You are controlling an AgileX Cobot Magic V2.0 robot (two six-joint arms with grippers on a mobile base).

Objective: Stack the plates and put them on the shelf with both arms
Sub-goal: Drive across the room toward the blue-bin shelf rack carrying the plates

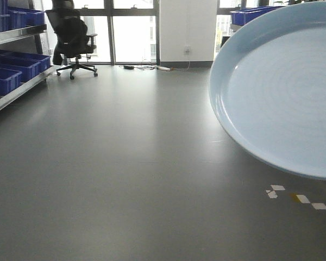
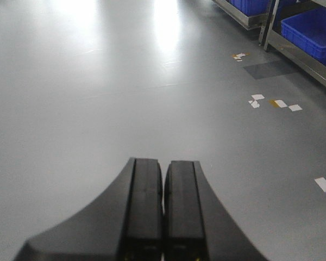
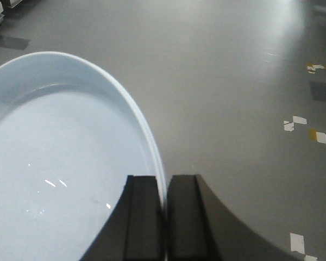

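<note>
One pale blue plate (image 3: 60, 163) hangs in the air above the grey floor (image 3: 223, 81), its rim pinched between the two black fingers of my right gripper (image 3: 165, 182), which are clamped on it at the near edge. On the front camera the plate is tilted, hollow side toward the lens, and fills the right of the view. No second plate shows under it; the rim is sharp where the fingers meet it. My left gripper (image 2: 163, 168) points out over the floor with its fingers pressed together, pad against pad. White and yellow tape marks (image 1: 296, 197) lie on the floor below the plate. Farther off, blue bins (image 1: 11, 68) sit on a metal rack (image 1: 16, 89) at left, with a black office chair (image 1: 70, 38) by the windows.
</note>
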